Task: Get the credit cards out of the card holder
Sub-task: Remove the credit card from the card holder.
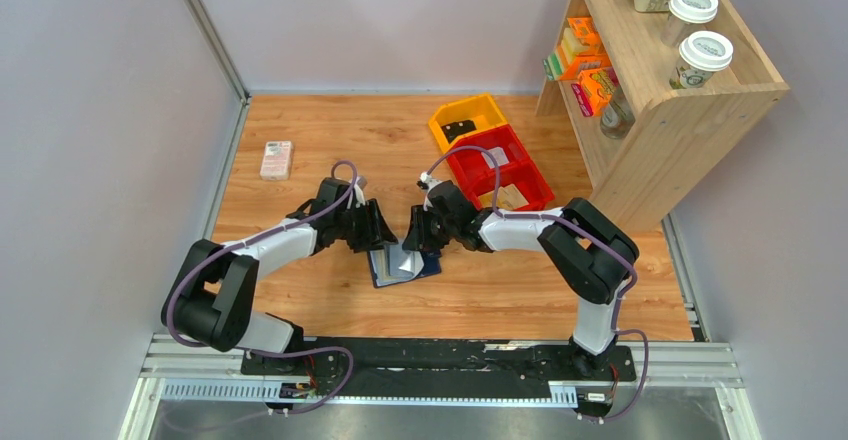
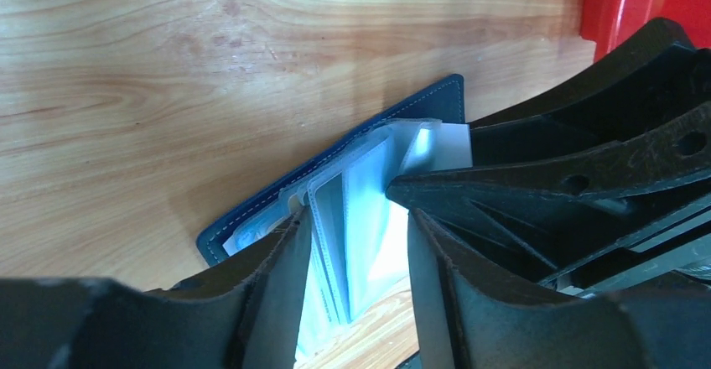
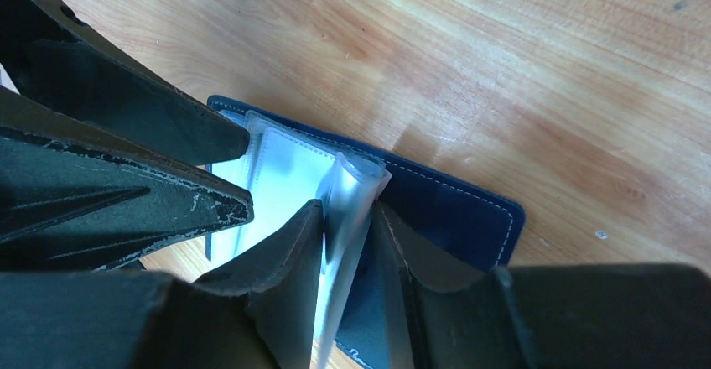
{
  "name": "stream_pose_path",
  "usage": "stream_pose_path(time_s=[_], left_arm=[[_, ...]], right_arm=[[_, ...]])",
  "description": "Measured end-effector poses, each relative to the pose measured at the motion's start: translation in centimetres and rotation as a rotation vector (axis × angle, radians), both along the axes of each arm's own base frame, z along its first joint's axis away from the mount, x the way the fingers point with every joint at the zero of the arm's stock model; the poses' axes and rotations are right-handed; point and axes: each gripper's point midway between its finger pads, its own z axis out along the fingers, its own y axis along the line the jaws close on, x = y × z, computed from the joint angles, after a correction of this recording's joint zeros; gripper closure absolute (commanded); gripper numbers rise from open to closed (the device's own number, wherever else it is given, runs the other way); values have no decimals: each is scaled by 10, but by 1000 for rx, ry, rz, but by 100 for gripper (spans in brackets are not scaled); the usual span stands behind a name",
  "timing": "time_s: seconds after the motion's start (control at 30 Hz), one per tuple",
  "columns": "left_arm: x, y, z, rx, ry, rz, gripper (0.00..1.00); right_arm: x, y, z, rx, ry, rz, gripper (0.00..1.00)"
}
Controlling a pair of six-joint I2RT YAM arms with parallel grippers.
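Note:
The navy card holder (image 1: 432, 266) lies open on the wooden table between both arms. Its pale blue-grey clear pocket leaves (image 2: 360, 193) stand up from the cover (image 2: 335, 155). My left gripper (image 1: 388, 240) is open, and its fingers straddle the standing leaves (image 2: 356, 218) from the left. My right gripper (image 1: 413, 240) is partly open around one folded pocket leaf (image 3: 348, 210) that stands upright above the navy cover (image 3: 444, 210). A greyish credit card (image 2: 329, 218) seems to sit inside one leaf; the other cards are hidden in the pockets.
A red bin (image 1: 500, 165) and a yellow bin (image 1: 465, 110) holding a small black object stand behind the right gripper. A pink-white box (image 1: 276, 159) lies at the far left. A wooden shelf (image 1: 680, 100) with cups and boxes stands at the right.

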Motion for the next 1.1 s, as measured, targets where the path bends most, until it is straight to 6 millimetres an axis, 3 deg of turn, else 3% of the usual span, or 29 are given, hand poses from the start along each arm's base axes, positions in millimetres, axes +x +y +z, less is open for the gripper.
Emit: stream_pose_path(time_s=[0.27,0.57,0.83,1.1], left_arm=[[2,-4,8,-29,-17,5,69],[3,-3,6,-24,-26,15,80],[-2,1,-8,3,1,17,94],[-6,-1,-21,14,19,6,96]], right_arm=[[0,1,2,20,6,-1,59],[0,1,3,34,7,1,55],[-1,-4,8,15,3,-4,39],[1,-23,28,-106,-63,-30,20]])
